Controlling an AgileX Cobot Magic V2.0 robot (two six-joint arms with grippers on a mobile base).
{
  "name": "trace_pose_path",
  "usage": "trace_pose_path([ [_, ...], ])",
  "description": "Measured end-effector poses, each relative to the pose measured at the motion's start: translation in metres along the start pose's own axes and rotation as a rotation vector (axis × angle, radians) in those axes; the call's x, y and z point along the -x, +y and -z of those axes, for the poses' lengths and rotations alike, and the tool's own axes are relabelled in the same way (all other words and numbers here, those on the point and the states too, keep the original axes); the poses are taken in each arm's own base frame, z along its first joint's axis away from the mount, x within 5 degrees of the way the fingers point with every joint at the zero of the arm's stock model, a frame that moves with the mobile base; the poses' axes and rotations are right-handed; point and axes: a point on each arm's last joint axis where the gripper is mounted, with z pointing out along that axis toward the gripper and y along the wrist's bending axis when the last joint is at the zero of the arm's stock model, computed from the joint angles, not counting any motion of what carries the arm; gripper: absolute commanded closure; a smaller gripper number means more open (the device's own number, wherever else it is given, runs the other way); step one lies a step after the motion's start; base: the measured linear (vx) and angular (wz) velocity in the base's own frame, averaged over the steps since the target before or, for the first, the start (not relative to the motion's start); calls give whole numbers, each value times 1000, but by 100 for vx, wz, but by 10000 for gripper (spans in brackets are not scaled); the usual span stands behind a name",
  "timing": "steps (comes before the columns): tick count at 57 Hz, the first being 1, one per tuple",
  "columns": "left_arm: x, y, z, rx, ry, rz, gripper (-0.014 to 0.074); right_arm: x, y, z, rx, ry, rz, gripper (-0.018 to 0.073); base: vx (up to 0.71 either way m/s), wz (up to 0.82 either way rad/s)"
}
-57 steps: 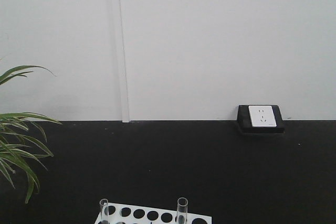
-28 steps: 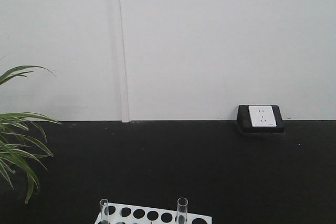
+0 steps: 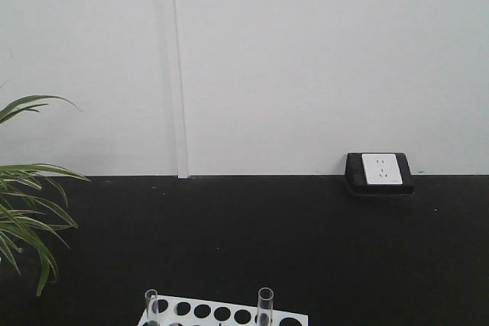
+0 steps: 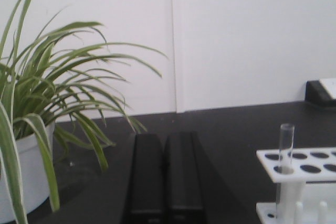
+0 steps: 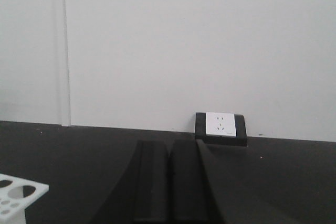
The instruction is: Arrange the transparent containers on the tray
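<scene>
Over on the far left, a green plant [image 3: 27, 204] spills long striped leaves above the black table [image 3: 321, 250], and the left wrist camera shows it rooted in a white pot [image 4: 23, 182] in front of the pale wall [image 3: 321, 59]. Just right of that pot, the left gripper [image 4: 166, 140] sits low over the table, its two black fingers [image 4: 147, 177] pressed flat together with only a thin seam between them and nothing held. Moving along, the white rack [image 3: 229, 314] with its round dark holes sits at the bottom edge of the front view, cut off by the frame, and both glass tubes stand upright in it: the left tube [image 3: 151, 303] in a hole at the rack's left end, the right tube [image 3: 265, 303] several holes further along, well apart from its partner. Next comes the right gripper [image 5: 169, 145], also low over the table, jaws closed tight against each other and gripping nothing, with just a corner of the rack showing off to its left. Far right, a white socket [image 3: 380, 169] in a black frame sits where table meets wall, straight ahead of that right gripper
</scene>
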Motion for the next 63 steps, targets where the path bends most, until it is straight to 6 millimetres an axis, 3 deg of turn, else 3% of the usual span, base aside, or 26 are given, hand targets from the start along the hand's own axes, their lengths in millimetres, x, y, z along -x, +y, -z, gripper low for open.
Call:
trace_pose_path([
  [7,2,0,0,-5,-26,72,603,5,-1,0,-5,-35,-30,571,0,0],
  [12,16,-1,1,-1,-39,106,603,27,-1,1,-7,-76,-57,571,0,0],
  [18,65,-4,3,-12,-145,103,603,74,-3,-1,-10,-165,-33,571,0,-1],
  [24,116,-7,-11,-19,-196,52,603,125,-5,-14,-18,-237,5,571,0,0],
  [31,153,-10,-51,-22,-166,-24,603,158,-6,-53,-20,-196,20,571,0,1],
  [39,156,-11,-98,-29,-80,-42,603,156,-7,-104,-16,-80,23,571,0,0],
  [45,146,-11,-118,-35,-29,-43,602,142,-6,-129,-13,4,23,568,0,0],
  [54,134,-10,-134,-35,32,-43,580,127,-6,-146,-12,64,18,546,0,0],
  [63,131,-10,-136,-35,42,-45,493,125,-6,-149,-13,70,15,454,0,0],
])
